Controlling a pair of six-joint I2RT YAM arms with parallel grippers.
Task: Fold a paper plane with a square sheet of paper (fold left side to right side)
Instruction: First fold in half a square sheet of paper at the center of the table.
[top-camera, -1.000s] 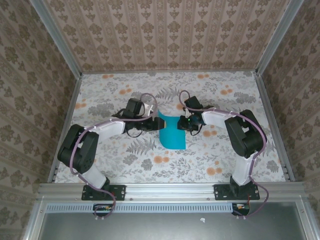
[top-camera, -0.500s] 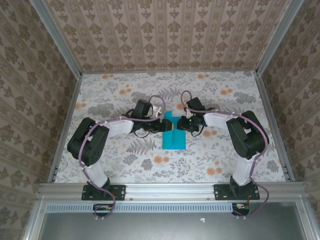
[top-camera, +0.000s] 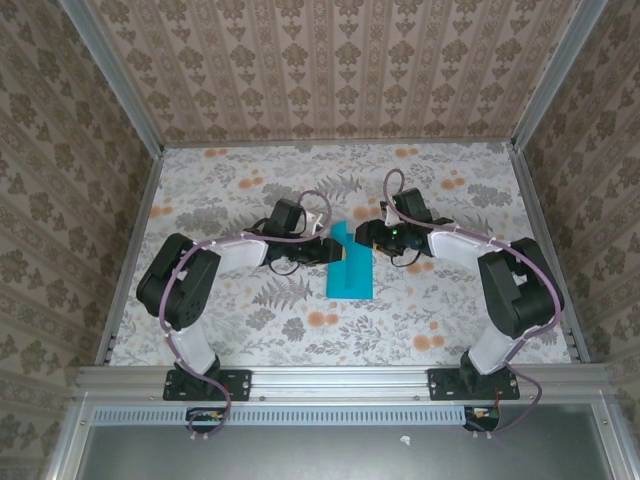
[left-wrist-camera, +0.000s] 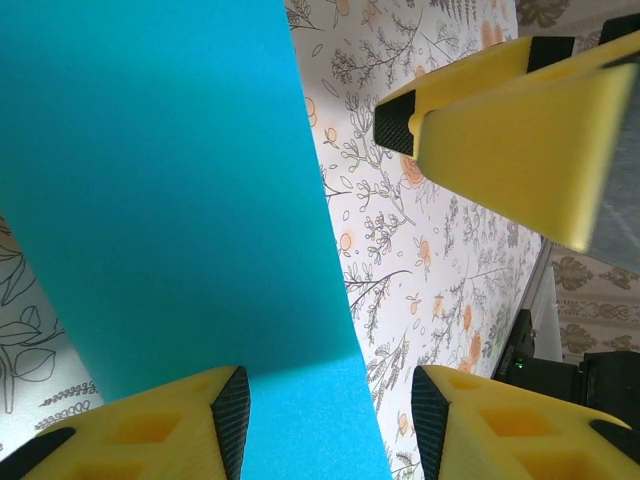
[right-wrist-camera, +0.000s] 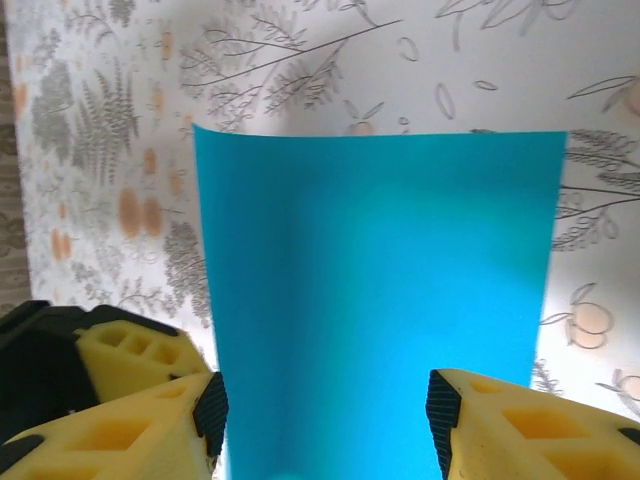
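The square sheet of paper (top-camera: 350, 275) is bright cyan-blue and lies doubled over as a narrow rectangle in the middle of the table, with its far end raised between the two grippers. My left gripper (top-camera: 325, 248) stands at its left side. In the left wrist view the left gripper (left-wrist-camera: 330, 405) is open and the paper (left-wrist-camera: 170, 200) passes between its pads, close to the left one. My right gripper (top-camera: 366, 238) is at the paper's far right corner. In the right wrist view the right gripper (right-wrist-camera: 327, 410) is open wide over the paper (right-wrist-camera: 380, 280). A paper plane is out of view.
The floral tablecloth (top-camera: 240, 190) covers the table, which has a metal frame and patterned walls on three sides. The two grippers stand very close to each other. The right gripper's yellow fingers (left-wrist-camera: 510, 110) show in the left wrist view.
The right gripper has opened and risen. The left arm came in from the left, and the curled sheet now lies narrower, folded over.
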